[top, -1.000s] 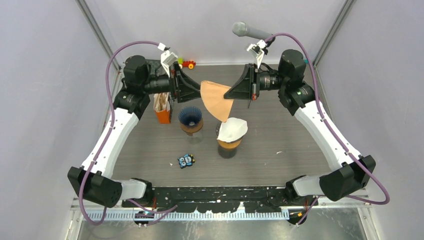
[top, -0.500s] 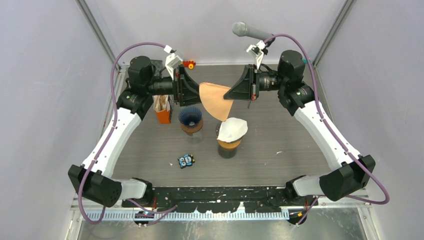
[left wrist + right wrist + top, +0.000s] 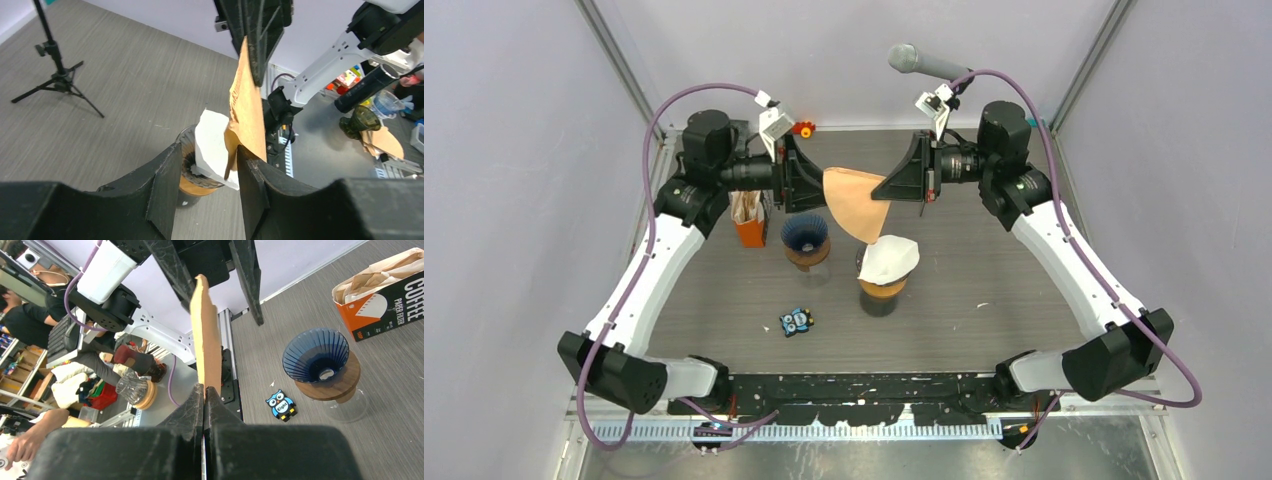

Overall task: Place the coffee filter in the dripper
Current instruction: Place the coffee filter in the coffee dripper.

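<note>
- Right gripper (image 3: pixel 886 187): we see it clenched on one corner of the brown coffee filter (image 3: pixel 856 205), which hangs in the air above the gap between the two drippers.
- Left gripper (image 3: pixel 822 185): fingers spread. The filter's opposite edge sits in the gap, close to one finger; we cannot tell whether they touch.
- Blue dripper (image 3: pixel 805 232): on a wooden collar over a glass carafe, cone bare, with the drain hole showing in the right wrist view.
- Second dripper (image 3: pixel 881 290): holds a white paper filter (image 3: pixel 888 258).
- Orange box (image 3: pixel 749 225): open, with brown filters standing inside.
- Against one second ago, we note that the left wrist has rolled and edged towards the filter. The drippers, the box and the owl figure (image 3: pixel 796 321) are unmoved.
</note>
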Controlling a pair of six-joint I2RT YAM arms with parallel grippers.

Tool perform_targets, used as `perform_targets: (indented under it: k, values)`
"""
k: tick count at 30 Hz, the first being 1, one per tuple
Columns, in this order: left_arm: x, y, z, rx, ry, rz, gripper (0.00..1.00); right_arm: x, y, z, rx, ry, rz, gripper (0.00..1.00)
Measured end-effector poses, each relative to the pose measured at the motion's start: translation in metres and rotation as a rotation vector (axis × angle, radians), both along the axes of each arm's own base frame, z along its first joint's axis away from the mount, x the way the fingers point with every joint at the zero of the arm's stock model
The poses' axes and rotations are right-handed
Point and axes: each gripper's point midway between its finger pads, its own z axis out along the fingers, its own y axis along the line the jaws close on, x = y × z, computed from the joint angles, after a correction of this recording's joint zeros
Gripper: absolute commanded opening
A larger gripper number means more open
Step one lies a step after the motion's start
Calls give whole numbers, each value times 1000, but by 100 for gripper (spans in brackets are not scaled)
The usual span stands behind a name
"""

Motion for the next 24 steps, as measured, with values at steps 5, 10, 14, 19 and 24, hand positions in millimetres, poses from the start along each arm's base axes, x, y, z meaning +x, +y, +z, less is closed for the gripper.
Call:
perform_targets:
  k: [5, 10, 14, 19, 24]
  values:
    - [-10, -15, -5, 2, 38, -51, 45, 3, 1, -2, -3, 10, -5, 1]
    - [-15, -20, -3, -7, 56, -71, 29, 5, 1, -3, -3, 10, -10, 1]
    - [-15, -21, 0, -21, 62, -71, 22, 6, 1, -3, -3, 9, -18, 1]
    - [-18, -21, 1, -43, 86, -63, 6, 8, 2, -4, -2, 9, -30, 6]
    - [-10, -22, 5, -60, 114, -12, 0, 13, 3, -9, -5, 22, -49, 49]
